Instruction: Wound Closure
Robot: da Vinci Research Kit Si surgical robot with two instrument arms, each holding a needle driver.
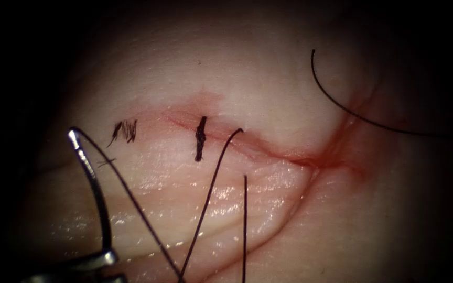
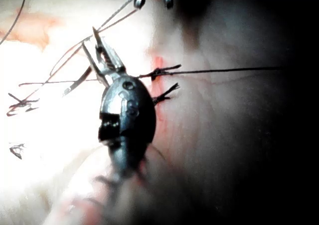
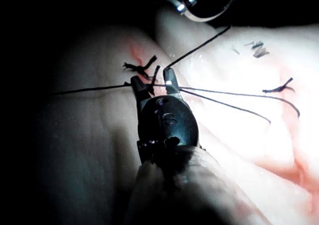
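Observation:
The tissue (image 1: 268, 78) has a reddened cut (image 1: 268, 149) running across it, with one dark knotted stitch (image 1: 200, 139) over it. My left tool (image 1: 98, 260) is shut on the curved needle (image 1: 93, 183) well away from its thread end. The needle stands free above the tissue at the left and is not in the tissue. Thread (image 1: 132, 199) runs down from its upper end. In the right wrist view my right tool (image 3: 153, 78) has its jaws apart with thread (image 3: 224, 93) passing between them. The left tool (image 3: 179, 3) there holds the needle (image 3: 214, 13).
Frayed cut thread ends (image 1: 125, 131) lie left of the stitch. One thread (image 1: 211, 199) leaves the cut just right of the stitch, and another (image 1: 245, 225) rises from below. A loose arc of thread (image 1: 342, 105) lies at the right end. Red fluid (image 1: 336, 157) stains that end.

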